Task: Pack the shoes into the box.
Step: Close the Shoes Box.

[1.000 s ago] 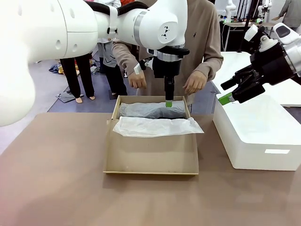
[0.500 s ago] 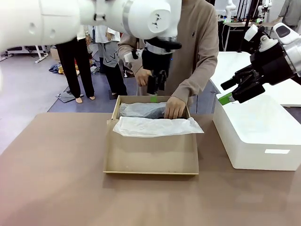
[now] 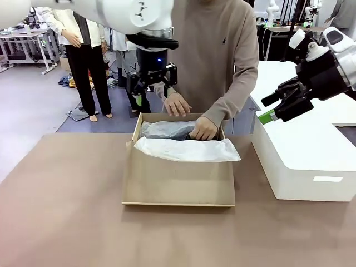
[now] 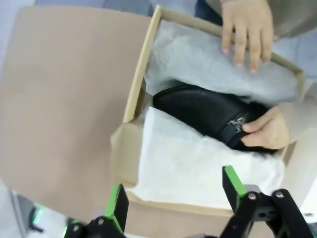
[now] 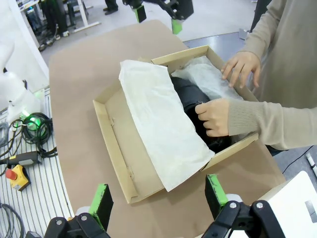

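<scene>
Brown table (image 3: 67, 211) carries the box (image 3: 178, 183), and a white block (image 3: 303, 161) stands just beside it. The left gripper (image 4: 176, 191) hangs above the box with its jaws spread wide and nothing between them. Seen from the front, this gripper (image 3: 150, 92) sits over the box's far wall, close to the person. Directly below and ahead of it lies one of the shoes (image 4: 208, 111), black, in the far half of the box. Judged from the left wrist view, the shoe's long axis runs roughly along the line joining the two fingers, not across it, so a grasp across the shoe's width would call for a wrist roll. One hand (image 4: 265, 130) of the person holds this shoe at the buckle end, and the other hand (image 4: 246, 29) hovers over grey tissue (image 4: 198, 59) beyond the shoe. White tissue paper (image 4: 198, 168) lies between the gripper and the shoe. The right gripper (image 5: 158, 194), also wide open and empty, stands well off to the side above the white block, so the left arm is the nearer. Whether the grey tissue covers a second shoe cannot be determined. The holding hand hides one end of the visible shoe.
</scene>
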